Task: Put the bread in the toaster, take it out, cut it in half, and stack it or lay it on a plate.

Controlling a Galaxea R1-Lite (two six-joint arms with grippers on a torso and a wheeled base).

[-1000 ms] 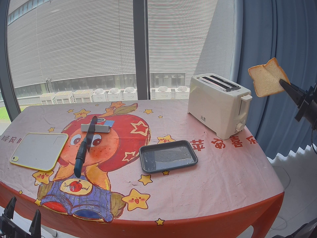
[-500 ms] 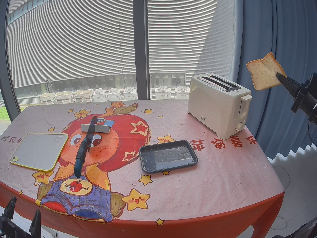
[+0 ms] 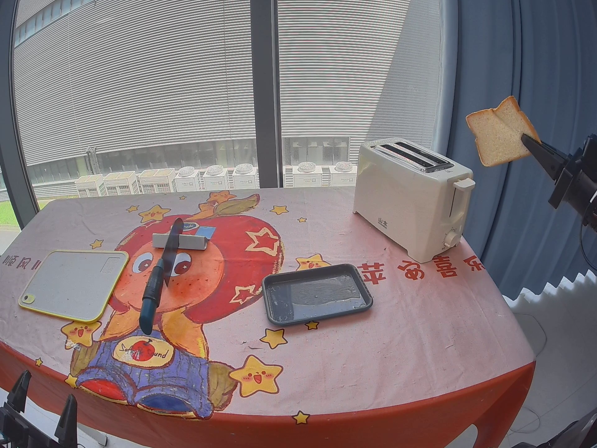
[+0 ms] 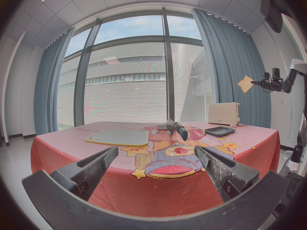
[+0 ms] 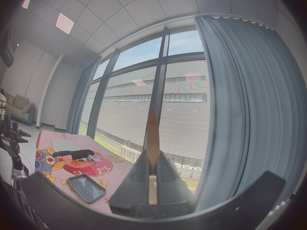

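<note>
From the right wrist we get the bread (image 5: 153,133) edge-on, faces hidden, one corner buried in the right gripper (image 5: 153,156). Head view's bottom edge crops the left gripper (image 3: 46,388); we can't see inside the toaster (image 3: 413,197) slots.

Open air lies over the toaster (image 3: 413,197), its two slots facing up. The bread (image 3: 500,133) hangs higher, to the toaster's right and past the table (image 3: 435,343) edge, with the curtain (image 3: 528,63) behind it. The toaster's lever (image 3: 464,185) juts out on that side. The tray (image 3: 317,294) sits nearer you, apart from the toaster; you can pass between them. The knife (image 3: 158,269) and the cutting board (image 3: 73,283) lie well left.
</note>
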